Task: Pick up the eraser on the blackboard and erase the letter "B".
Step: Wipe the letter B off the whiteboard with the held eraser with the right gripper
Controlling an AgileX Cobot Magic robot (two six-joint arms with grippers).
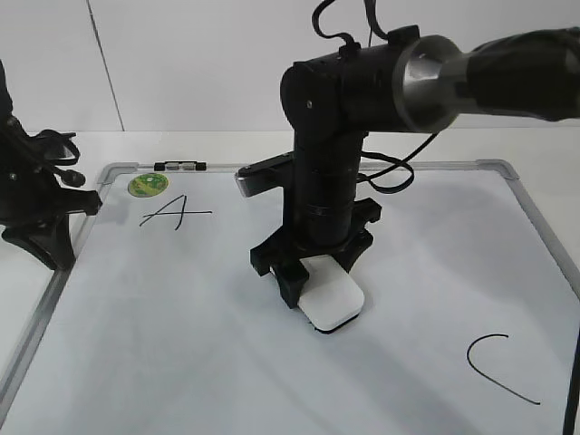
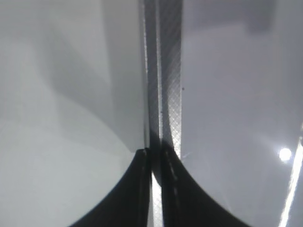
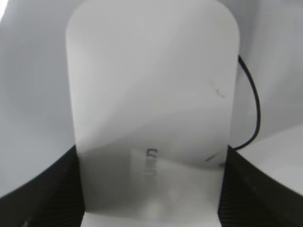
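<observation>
1. The large white dry-erase blackboard [image 1: 181, 344], glossy and framed in silver-grey metal with rounded corner caps, is seen lying flat under both arms
2. The white rounded-rectangular plastic eraser [image 1: 332, 300] with a thin black felt base is clamped between the black fingers of the right pincer [image 1: 317, 276], its base set down on the board near the middle
3. In the right wrist view the smooth eraser top [image 3: 151, 94] is seen filling the gap between the two dark textured fingers [image 3: 47, 194], with small grey lettering near the pincer end
4. A thin curved black marker line [image 3: 253, 109], a remnant of the letter "B", is seen on the board just beside the eraser, at that view's right edge
5. A black hand-drawn "A" [image 1: 174, 212] lies well to the left of the right pincer, and a black "C" [image 1: 497, 367] lies to its right, nearer the camera
6. A round green sticker [image 1: 148, 185] and a small black-and-clear marker [image 1: 180, 166] are found beyond the "A", at the board's far left corner
7. The left pincer [image 2: 155, 189] is seen with its black fingers drawn narrow, only a sliver between them, over the hatched metal frame strip [image 2: 171, 94] at the board's left edge, with nothing held
</observation>
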